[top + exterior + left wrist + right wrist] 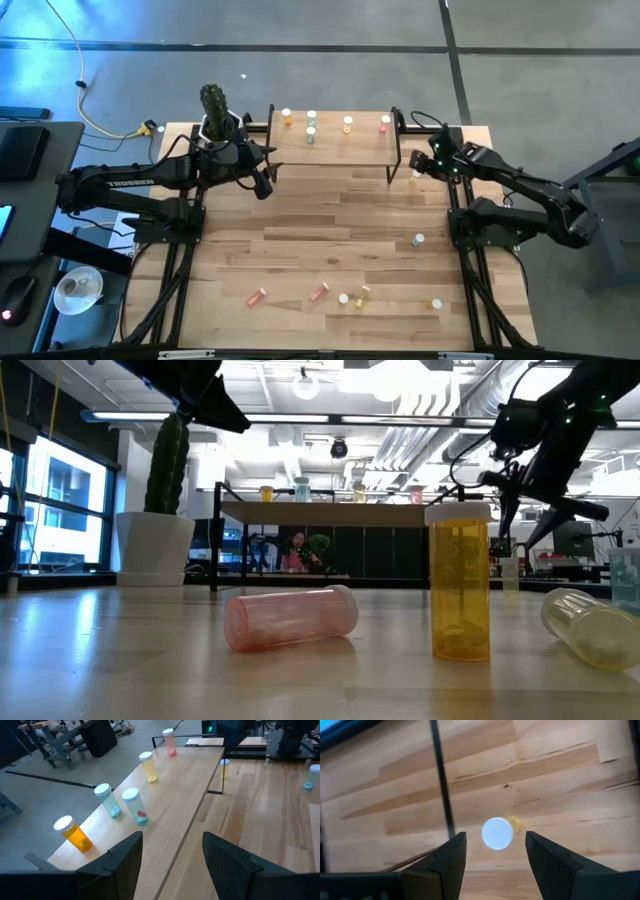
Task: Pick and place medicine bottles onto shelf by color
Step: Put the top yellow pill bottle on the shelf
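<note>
Hovering with open, empty jaws above a yellow bottle (498,833) beside the shelf (340,150), the right gripper (495,852) risked toppling it if misaligned.

orange bottle (75,834), pale green bottles (134,806), light-wood shelf (175,800)

Bright ceiling lights (400,395) flare in the low view; window daylight enters beside them. The nearest bottle (592,626) looks slightly soft, perhaps out of focus. Shadows on the surface (330,230) stay faint.
</note>
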